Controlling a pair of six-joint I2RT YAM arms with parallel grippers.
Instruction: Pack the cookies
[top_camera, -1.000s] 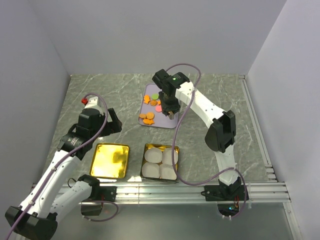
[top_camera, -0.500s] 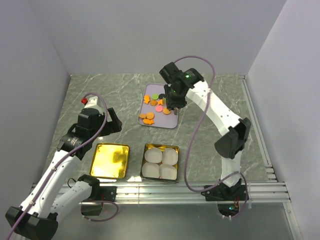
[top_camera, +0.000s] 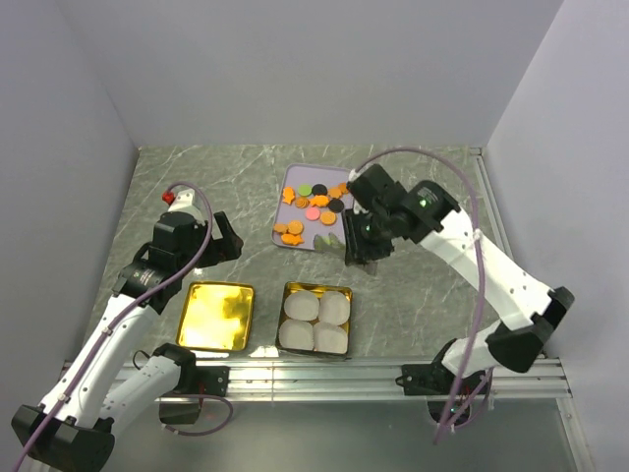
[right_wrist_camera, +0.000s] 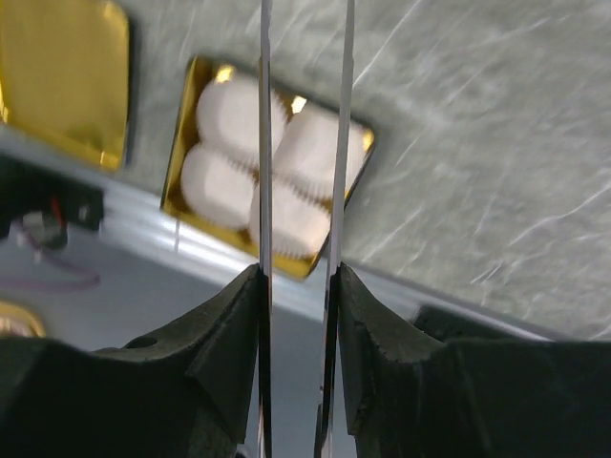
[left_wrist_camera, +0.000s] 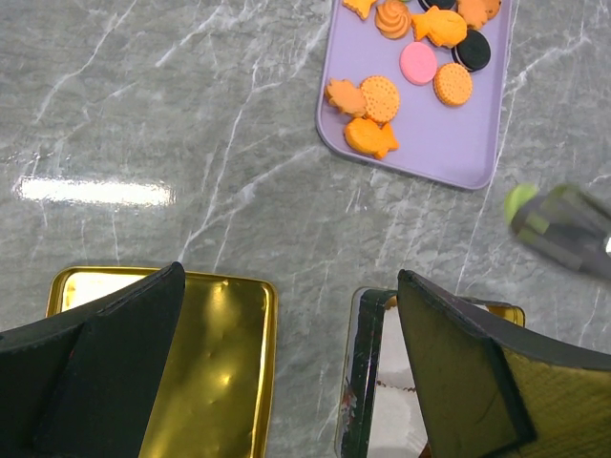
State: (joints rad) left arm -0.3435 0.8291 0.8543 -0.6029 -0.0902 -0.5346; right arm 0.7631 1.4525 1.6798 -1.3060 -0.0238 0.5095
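The cookies (top_camera: 313,204), mostly orange with black, green and pink ones, lie on a lilac tray (top_camera: 329,241) at the table's middle; the left wrist view shows the cookies (left_wrist_camera: 382,95) too. My right gripper (top_camera: 359,246) hovers off the tray's near right corner, shut on metal tongs (right_wrist_camera: 265,143). Their two thin blades run over the gold tin (right_wrist_camera: 358,157). In the left wrist view the blurred tongs (left_wrist_camera: 563,229) carry a small green piece (left_wrist_camera: 520,200) at their end. My left gripper (top_camera: 224,241) stands open and holds nothing, above the gold lid (left_wrist_camera: 210,363).
The gold tin (top_camera: 316,288) near the front edge holds several white paper cups (top_camera: 314,323). Left of it lies the gold lid (top_camera: 216,315). A metal rail (top_camera: 324,374) runs along the near edge, and grey walls close in the table.
My right arm has swung from above the tray's far part to its near right corner, toward the tin, carrying the tongs. The left arm has not moved.
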